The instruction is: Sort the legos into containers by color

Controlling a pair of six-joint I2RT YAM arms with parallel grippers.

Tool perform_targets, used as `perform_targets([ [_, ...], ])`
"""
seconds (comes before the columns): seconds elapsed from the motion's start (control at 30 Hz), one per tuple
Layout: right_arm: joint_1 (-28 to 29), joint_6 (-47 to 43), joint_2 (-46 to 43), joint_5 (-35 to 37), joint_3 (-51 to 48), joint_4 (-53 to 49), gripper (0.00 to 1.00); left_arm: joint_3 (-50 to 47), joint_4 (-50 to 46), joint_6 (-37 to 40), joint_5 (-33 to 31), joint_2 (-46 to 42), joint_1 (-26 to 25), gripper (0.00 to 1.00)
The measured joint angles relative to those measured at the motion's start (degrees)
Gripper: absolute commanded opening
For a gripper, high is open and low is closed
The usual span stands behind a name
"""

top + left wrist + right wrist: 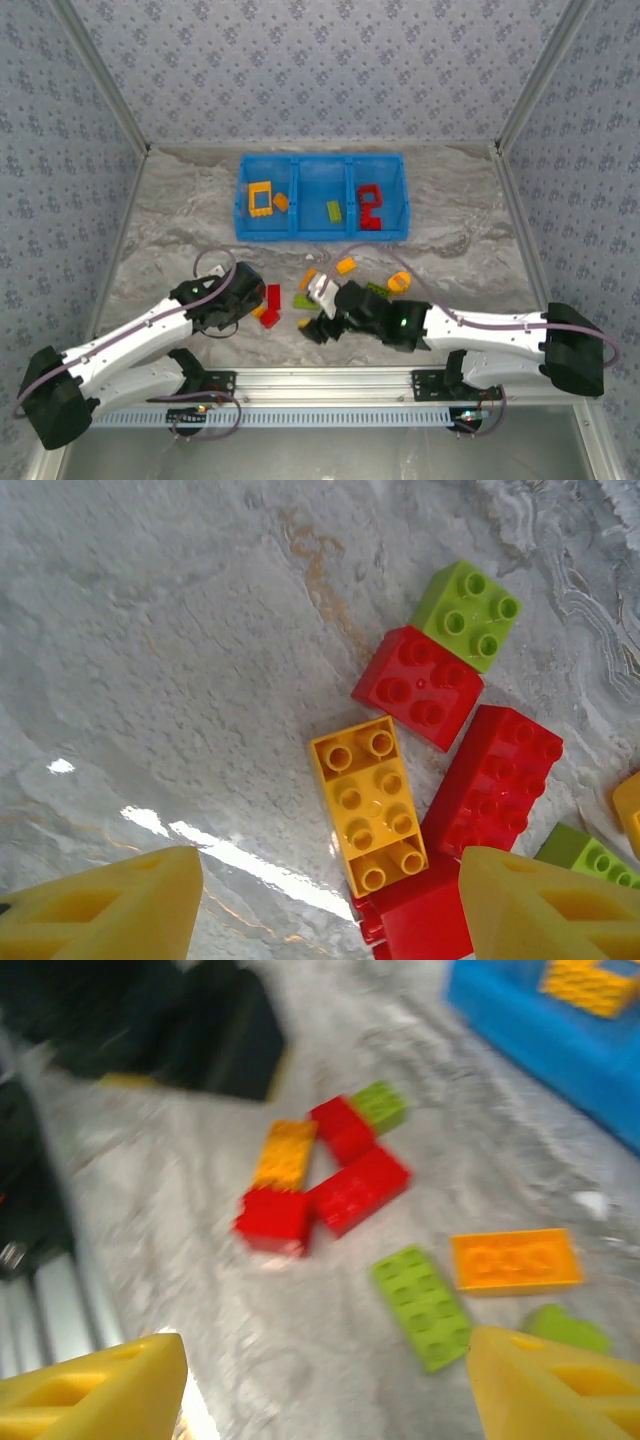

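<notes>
Top external view has the blue bin (320, 236) at the far side of the table (180, 220), with orange pieces (260, 199) in its left compartment, a green piece (334, 210) in the middle and red pieces (371, 207) on the right, while loose legos (272, 297) lie scattered near the arms. On the left wrist camera, the left gripper (325, 910) hangs released, fingers spread wide and empty, over an orange brick (368, 805) touching red bricks (492, 780). The right gripper (320, 1390) is released too, nothing between its fingers, above a lime brick (422, 1303) and an orange plate (515, 1258) in a blurred view.
</notes>
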Motion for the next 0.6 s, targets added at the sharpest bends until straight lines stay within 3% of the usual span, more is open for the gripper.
perform_targets([
  [0.2, 8.20, -2.64, 0.92, 2.38, -0.46, 5.40, 0.75, -1.90, 5.27, -3.37, 4.24, 4.46, 1.27, 0.68],
  [0.6, 9.20, -2.67, 4.55, 5.44, -0.28, 7.58, 0.75, -4.02, 13.33, -5.31, 7.21, 10.54, 1.51, 0.66],
])
